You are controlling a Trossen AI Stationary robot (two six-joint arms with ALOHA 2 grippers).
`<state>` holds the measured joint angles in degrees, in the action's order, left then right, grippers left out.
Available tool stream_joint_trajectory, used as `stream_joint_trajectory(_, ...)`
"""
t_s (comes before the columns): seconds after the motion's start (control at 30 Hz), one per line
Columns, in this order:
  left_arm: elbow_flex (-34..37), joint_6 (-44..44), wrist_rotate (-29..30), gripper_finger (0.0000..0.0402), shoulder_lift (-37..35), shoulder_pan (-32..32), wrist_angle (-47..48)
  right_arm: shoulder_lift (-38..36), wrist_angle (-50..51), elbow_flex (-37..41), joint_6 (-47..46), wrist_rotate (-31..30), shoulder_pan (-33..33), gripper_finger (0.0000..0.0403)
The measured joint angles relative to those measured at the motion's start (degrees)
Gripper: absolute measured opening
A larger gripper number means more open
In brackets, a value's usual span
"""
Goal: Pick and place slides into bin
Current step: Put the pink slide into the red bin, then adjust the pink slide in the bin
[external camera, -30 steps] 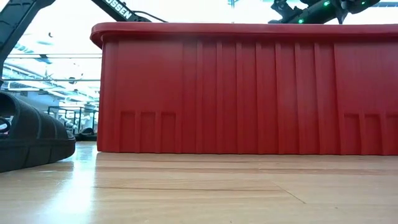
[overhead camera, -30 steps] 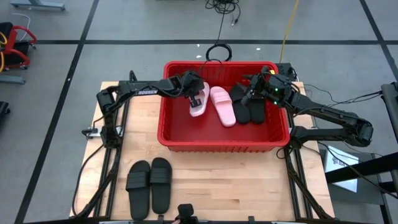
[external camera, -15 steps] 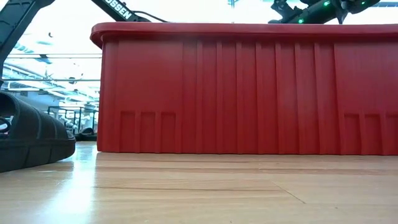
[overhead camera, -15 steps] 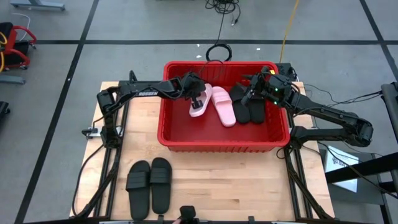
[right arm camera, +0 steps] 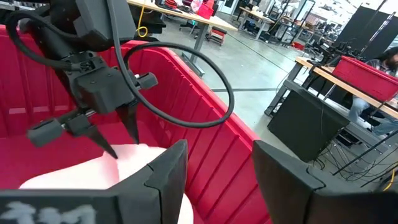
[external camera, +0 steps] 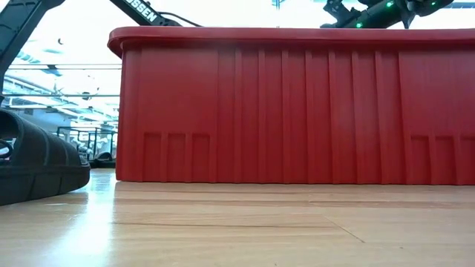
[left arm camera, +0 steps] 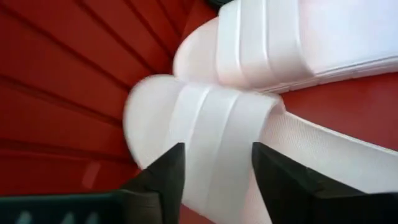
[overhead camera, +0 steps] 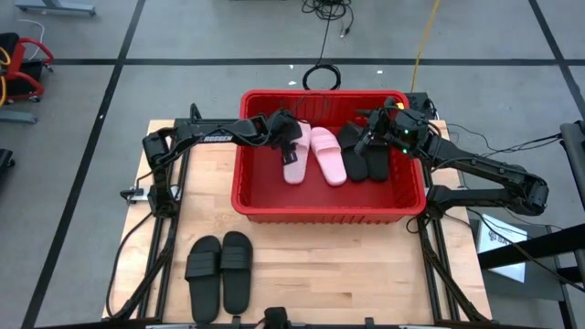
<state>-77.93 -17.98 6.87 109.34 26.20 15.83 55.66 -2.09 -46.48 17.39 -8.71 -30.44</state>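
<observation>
left gripper (overhead camera: 291,139) has just let go, fingers open; pink slide (overhead camera: 294,162) beneath it now lies flat in the bin (overhead camera: 329,212), two black slides (overhead camera: 219,272) remain outside.

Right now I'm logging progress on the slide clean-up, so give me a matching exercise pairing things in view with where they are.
Things:
1. two pale pink slides
2. two black slides beside them
3. black pair
4. left gripper

Places:
A. on the wooden table, in front of the bin
B. in the bin's right part, under the right gripper
C. over a pink slide, fingers straddling its strap
D. near the bin's middle, side by side

Pairs: 1-D, 2-B, 3-A, 4-C
</observation>
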Motion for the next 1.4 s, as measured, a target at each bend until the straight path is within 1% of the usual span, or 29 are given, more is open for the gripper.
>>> stream_joint_trajectory(0.1,0.0,1.7,-1.1,0.0205,0.0,-0.1,1.1,0.0,0.0,0.0,0.0,0.0,0.0,0.0171)
stream_joint_trajectory(0.2,0.0,2.1,-0.5,0.0215,-0.3,-0.4,2.5,0.0,0.0,0.0,0.0,0.0,0.0,0.0171)
stream_joint_trajectory(0.33,0.0,1.8,-1.3,0.0214,-2.4,-1.0,5.2,0.0,0.0,0.0,-0.1,0.0,0.0,0.0171)
stream_joint_trajectory(0.43,0.0,0.8,-0.7,0.0212,-5.2,-1.4,7.0,0.0,0.0,0.0,-0.1,0.0,0.0,0.0171)
stream_joint_trajectory(0.5,-0.1,0.5,0.6,0.0212,-7.0,-1.6,6.4,0.0,0.1,0.0,-0.1,0.0,0.0,0.0171)
stream_joint_trajectory(0.6,-0.2,-0.5,0.8,0.0212,-8.3,-1.2,5.1,0.4,0.2,0.0,-0.6,0.0,0.0,0.0171)
stream_joint_trajectory(0.7,-0.1,-1.2,1.1,0.0212,-8.4,0.0,4.0,1.8,0.2,0.0,-1.6,1.2,-0.5,0.0171)
stream_joint_trajectory(0.8,-0.1,-1.2,1.1,0.0212,-7.7,2.1,3.8,3.7,0.7,0.0,-1.7,5.7,-0.9,0.0171)
stream_joint_trajectory(0.87,-0.1,-0.9,-0.6,0.0212,-6.6,3.7,3.9,4.9,1.0,0.0,-1.7,7.7,-1.0,0.0171)
stream_joint_trajectory(0.93,0.0,-0.7,-2.3,0.0211,-5.5,5.0,4.3,5.9,1.1,0.0,-0.9,7.6,-1.0,0.0171)
stream_joint_trajectory(1.07,0.0,-0.8,-2.6,0.0211,-4.7,5.8,4.5,7.5,2.4,0.0,2.5,7.5,-1.1,0.0171)
stream_joint_trajectory(1.23,0.0,-0.8,-2.6,0.0211,-4.9,5.0,2.9,9.9,5.3,0.0,5.3,7.6,-1.1,0.0171)
stream_joint_trajectory(1.4,0.0,-0.8,-2.7,0.0211,-5.1,4.0,0.9,14.3,8.1,0.0,8.1,7.3,-1.1,0.0165)
